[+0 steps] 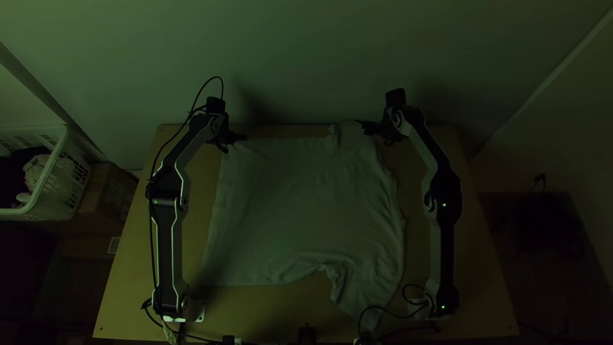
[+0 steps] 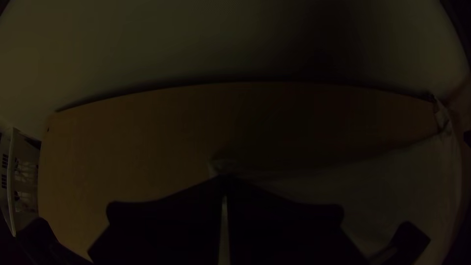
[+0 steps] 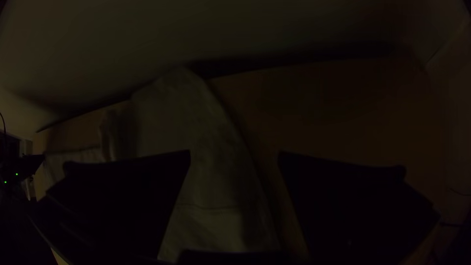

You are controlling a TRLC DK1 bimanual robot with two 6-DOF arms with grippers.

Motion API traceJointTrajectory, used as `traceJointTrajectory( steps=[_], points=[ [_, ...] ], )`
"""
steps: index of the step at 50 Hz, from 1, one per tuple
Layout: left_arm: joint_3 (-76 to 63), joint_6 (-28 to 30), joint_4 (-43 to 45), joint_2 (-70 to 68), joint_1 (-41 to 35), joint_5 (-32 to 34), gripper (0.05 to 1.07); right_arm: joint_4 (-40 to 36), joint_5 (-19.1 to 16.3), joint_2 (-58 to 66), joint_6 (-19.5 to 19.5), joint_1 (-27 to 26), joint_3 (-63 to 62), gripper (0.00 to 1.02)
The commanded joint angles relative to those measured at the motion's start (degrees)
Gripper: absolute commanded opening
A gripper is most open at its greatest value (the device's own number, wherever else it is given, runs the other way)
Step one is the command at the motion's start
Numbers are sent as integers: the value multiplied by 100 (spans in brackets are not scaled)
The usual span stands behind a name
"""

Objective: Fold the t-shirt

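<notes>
**At the left fingertips a corner is caught; between the right ones, a sleeve waits**

Beneath and between the two grippers, the t-shirt (image 1: 300,204) lies spread on the table (image 1: 472,275), its body fairly flat. The left gripper (image 2: 224,182) has its fingers brought together on a hem corner (image 2: 215,165), a bit of which pokes out just past the tips. The right gripper (image 3: 234,153) has its fingers wide apart, with the far sleeve (image 3: 181,103) running up between them and on beyond.

This looks like the gripping step ahead of a first fold, with one hold made and one to go. The next move probably calls for the right fingers to settle lower and close on the sleeve, so that both sides can be lifted together and brought towards the arms' bases. A shallow bite could let the sleeve slip.

The top view gives the whole outline: well apart from both sets of fingers, towards the bases, the near sleeve (image 1: 361,300) sticks out, rumpled where it meets the body. The right wrist view adds a stitched line crossing the cloth between its fingers, a detail lost from above.
</notes>
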Motion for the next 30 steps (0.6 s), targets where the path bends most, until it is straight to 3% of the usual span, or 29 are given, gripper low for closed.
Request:
traceJointTrajectory(
  steps=[1, 19, 30],
  points=[
    [125, -33, -67, -300, 67, -41, 8, -83, -46, 274, 145, 57, 177, 73],
    [143, -15, -58, -353, 102, -41, 8, -22, -46, 670, 136, 154, 230, 71],
    [134, -15, -84, -397, 111, -41, 8, 48, -37, 784, 127, 128, 239, 8]
  ],
)
